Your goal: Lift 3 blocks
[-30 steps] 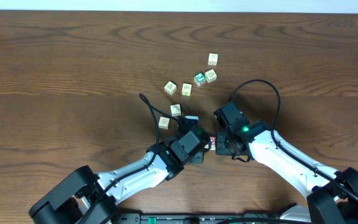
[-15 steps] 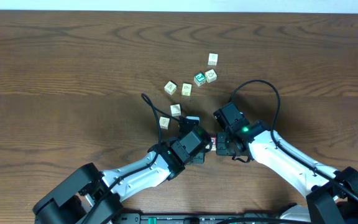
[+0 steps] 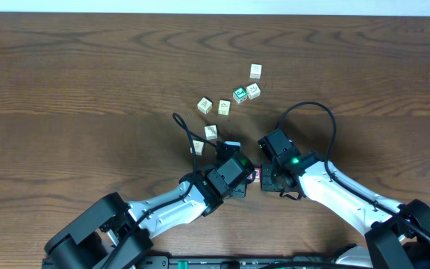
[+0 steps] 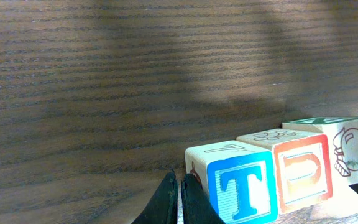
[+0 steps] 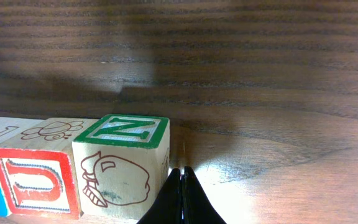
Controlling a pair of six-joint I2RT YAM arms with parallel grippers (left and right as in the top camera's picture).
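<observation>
Your left gripper and right gripper, pinched closed, flank the lined-up blocks; none gripped. Lifting looks undone.

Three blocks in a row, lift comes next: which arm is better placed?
Neither alone. The left fingers, shut, sit against the blue block; the right fingers, shut, against the apple-drawing block. Likely both must rise together, squeezing.

We see a dark brown wooden table, its grain running left to right and filling almost the whole view. A thin pale strip lines the far edge. Close up, soft shadows and a bright glare.
</observation>
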